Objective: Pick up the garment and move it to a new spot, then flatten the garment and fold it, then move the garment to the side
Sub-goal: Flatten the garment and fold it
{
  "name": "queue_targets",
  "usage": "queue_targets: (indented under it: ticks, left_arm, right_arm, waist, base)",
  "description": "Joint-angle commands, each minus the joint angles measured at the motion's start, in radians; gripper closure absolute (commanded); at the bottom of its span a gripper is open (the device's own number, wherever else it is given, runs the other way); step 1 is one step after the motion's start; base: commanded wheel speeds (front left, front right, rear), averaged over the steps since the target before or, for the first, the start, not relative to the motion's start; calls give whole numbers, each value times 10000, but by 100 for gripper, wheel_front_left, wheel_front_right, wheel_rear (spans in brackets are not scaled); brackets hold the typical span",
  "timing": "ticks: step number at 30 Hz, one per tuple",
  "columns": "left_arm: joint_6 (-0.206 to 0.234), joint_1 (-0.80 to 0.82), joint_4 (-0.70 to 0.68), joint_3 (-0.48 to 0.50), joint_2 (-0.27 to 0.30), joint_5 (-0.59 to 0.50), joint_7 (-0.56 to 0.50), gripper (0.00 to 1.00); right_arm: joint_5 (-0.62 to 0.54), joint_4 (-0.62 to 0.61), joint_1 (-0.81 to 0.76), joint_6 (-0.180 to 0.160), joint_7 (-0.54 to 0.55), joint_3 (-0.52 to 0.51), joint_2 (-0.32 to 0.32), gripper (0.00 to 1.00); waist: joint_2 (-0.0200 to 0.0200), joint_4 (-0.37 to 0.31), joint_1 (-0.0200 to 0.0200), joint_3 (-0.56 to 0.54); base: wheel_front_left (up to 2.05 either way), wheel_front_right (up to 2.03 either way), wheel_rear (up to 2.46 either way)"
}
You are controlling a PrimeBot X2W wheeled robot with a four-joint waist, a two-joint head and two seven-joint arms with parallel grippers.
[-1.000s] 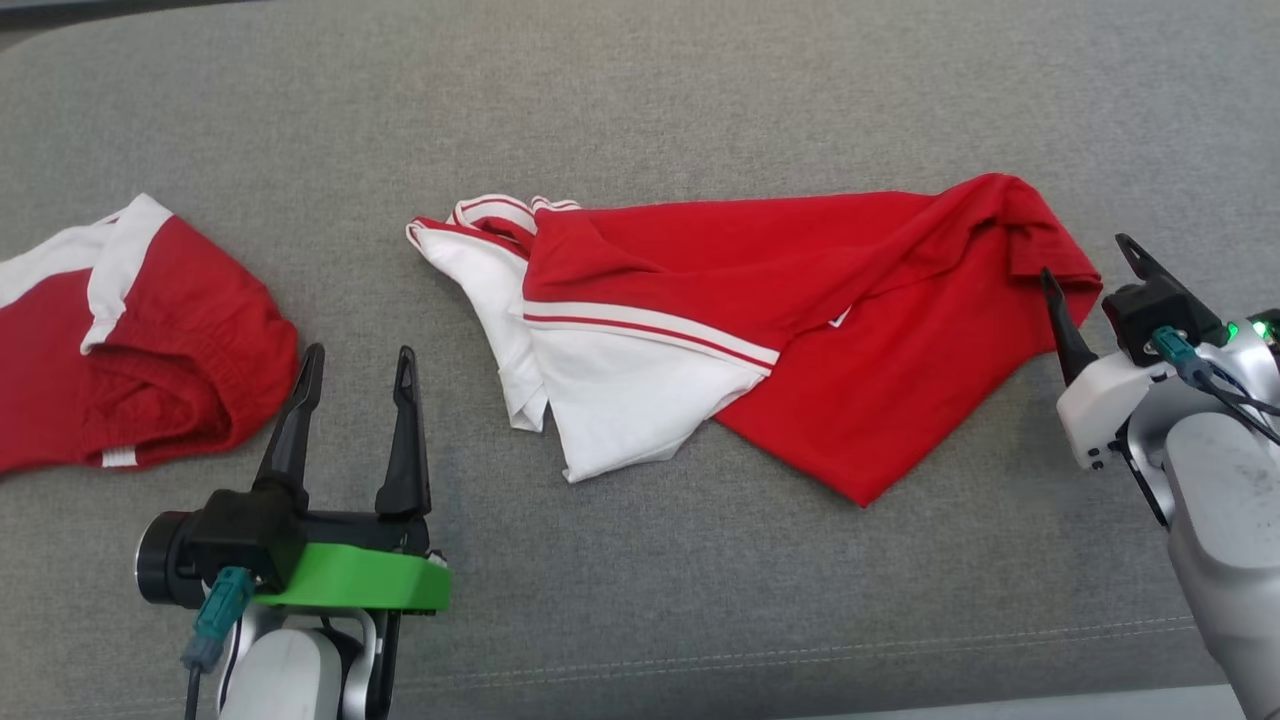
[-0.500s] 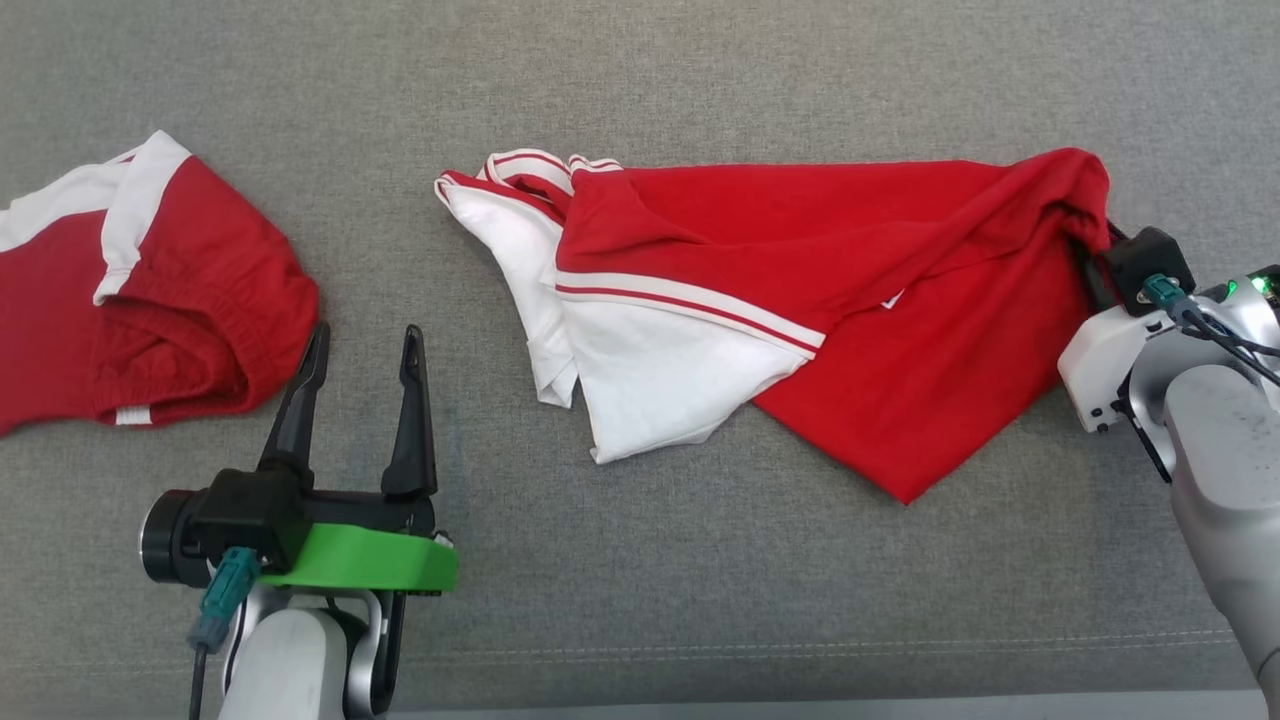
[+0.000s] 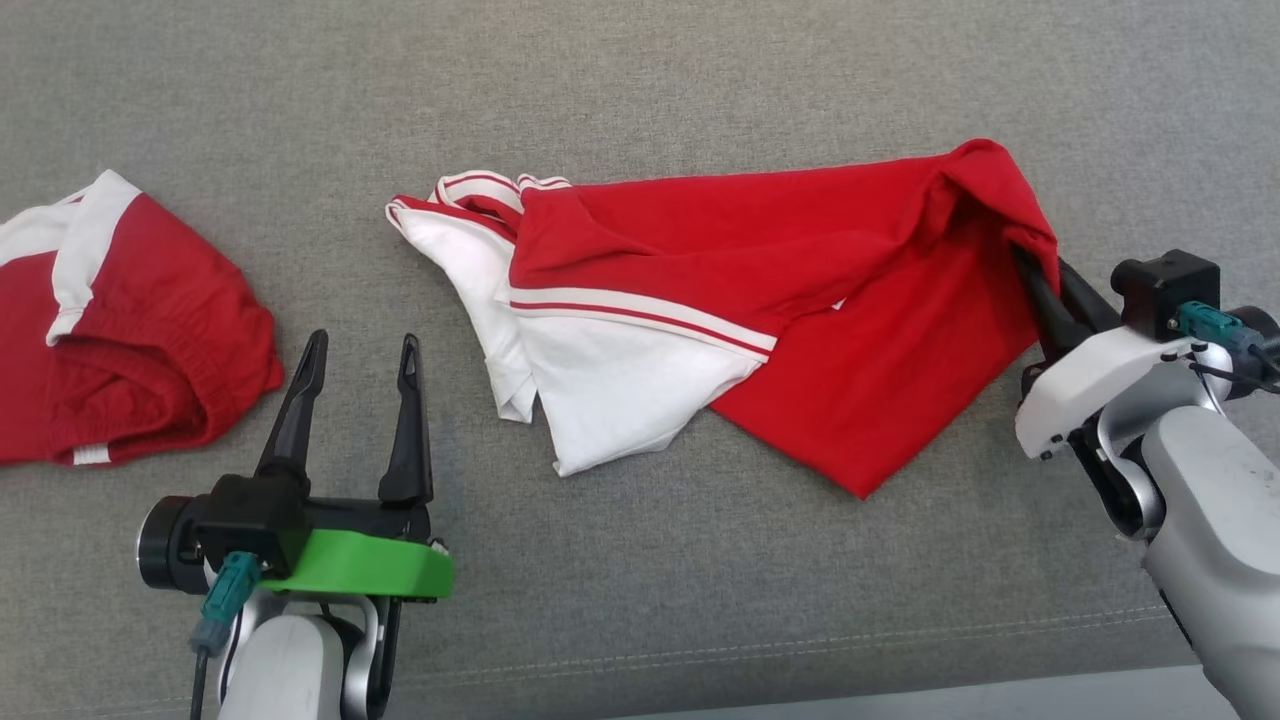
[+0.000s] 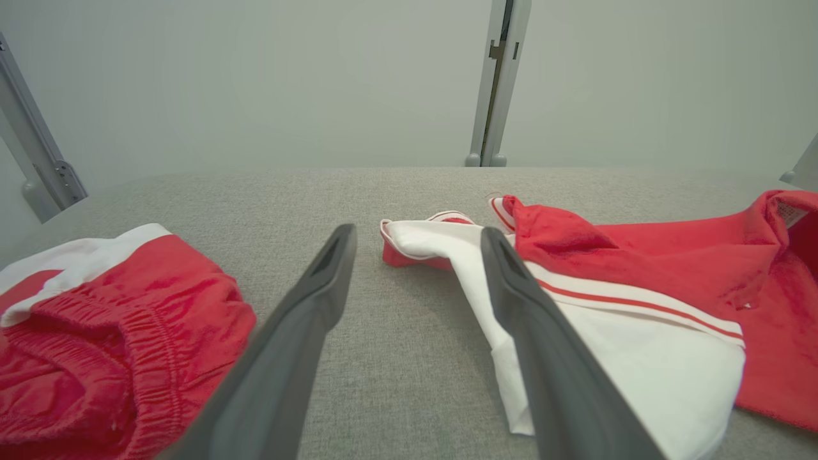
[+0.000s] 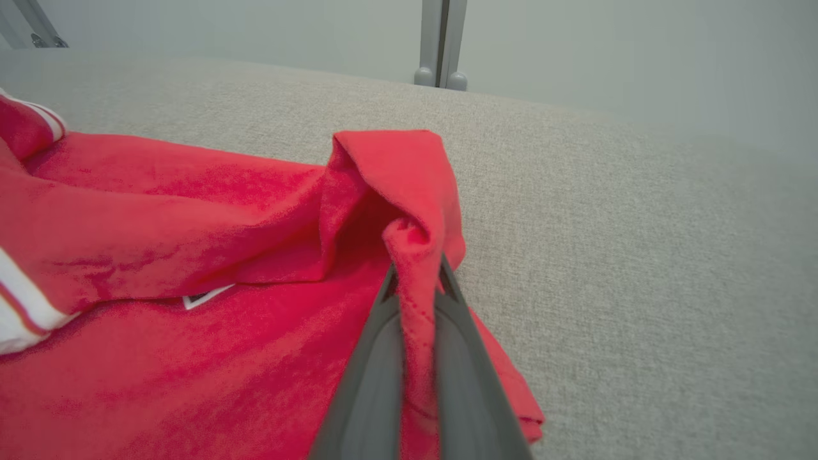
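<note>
Right wrist view showed the right gripper (image 5: 416, 281) pinched tight on a bunched edge of the red shirt (image 5: 192, 204); the left gripper (image 3: 362, 345) stood wide open, holding nothing.

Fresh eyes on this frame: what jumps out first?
The red and white shirt sprawls crumpled across the middle of the grey cushion, its right-hand red corner tented up and pinched in the shut right gripper. At the far left lies a second red garment with white trim, and the left gripper hovers open between the two, holding nothing.
</note>
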State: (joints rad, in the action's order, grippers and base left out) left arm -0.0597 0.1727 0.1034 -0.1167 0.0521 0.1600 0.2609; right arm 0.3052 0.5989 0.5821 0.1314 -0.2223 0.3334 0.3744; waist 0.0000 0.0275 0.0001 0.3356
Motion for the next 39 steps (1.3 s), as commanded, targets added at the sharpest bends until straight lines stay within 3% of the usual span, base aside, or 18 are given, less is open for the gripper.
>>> queue_targets:
  ticks: [1, 9, 15, 18, 19, 22, 27, 29, 30, 39]
  left_arm:
    - [-44, -116, 41, 62, 11, -112, 30, 0]
    - [-119, -86, 120, 46, 2, -164, 31, 0]
    - [-155, 46, 113, 49, -2, -165, 31, 0]
    - [-156, 111, 103, 47, -5, -167, 31, 0]
    - [-156, 111, 103, 47, -5, -167, 31, 0]
    - [-165, 228, 100, -30, -8, -136, 30, 0]
    - [-89, 298, 63, -77, -7, -29, 32, 0]
    - [-65, 303, 61, -86, -8, -25, 32, 0]
    - [-62, 308, 66, -93, -8, -29, 32, 0]
    - [-27, 330, 66, -179, -10, -6, 32, 0]
  right_arm:
    - [1103, -720, -351, -13, 453, 320, 294, 100]
    - [6046, -4019, -1512, -9, 2771, 1370, 1911, 100]
    - [9582, -5147, -1827, -7, 3958, 1023, 2240, 100]
    - [11486, -4994, -1820, -7, 4218, 274, 2123, 100]
    - [11486, -4994, -1820, -7, 4218, 274, 2123, 100]
    - [12919, -4066, -1820, -4, 4378, -528, 1962, 100]
    - [13303, -3075, -1547, -6, 4166, -970, 1699, 100]
    - [13116, -2775, -1393, -4, 4002, -1010, 1611, 50]
    - [13018, -2618, -1347, -4, 3861, -1026, 1554, 0]
    - [11311, -1888, -1247, -4, 2481, -541, 1942, 0]
  waist:
    - [0, -116, -1, -75]
    - [0, -209, -1, -152]
    - [0, -168, -1, -49]
    - [0, -116, -1, 22]
    - [0, -116, -1, 22]
    - [0, 45, -1, 97]
    - [0, 156, -1, 196]
    - [0, 163, -1, 243]
    - [0, 166, -1, 257]
    - [0, 201, -1, 238]
  base:
    - [0, 0, 0]
    - [0, 0, 0]
    - [0, 0, 0]
    - [0, 0, 0]
    - [0, 0, 0]
    - [0, 0, 0]
    - [0, 0, 0]
    - [0, 0, 0]
    - [0, 0, 0]
    - [0, 0, 0]
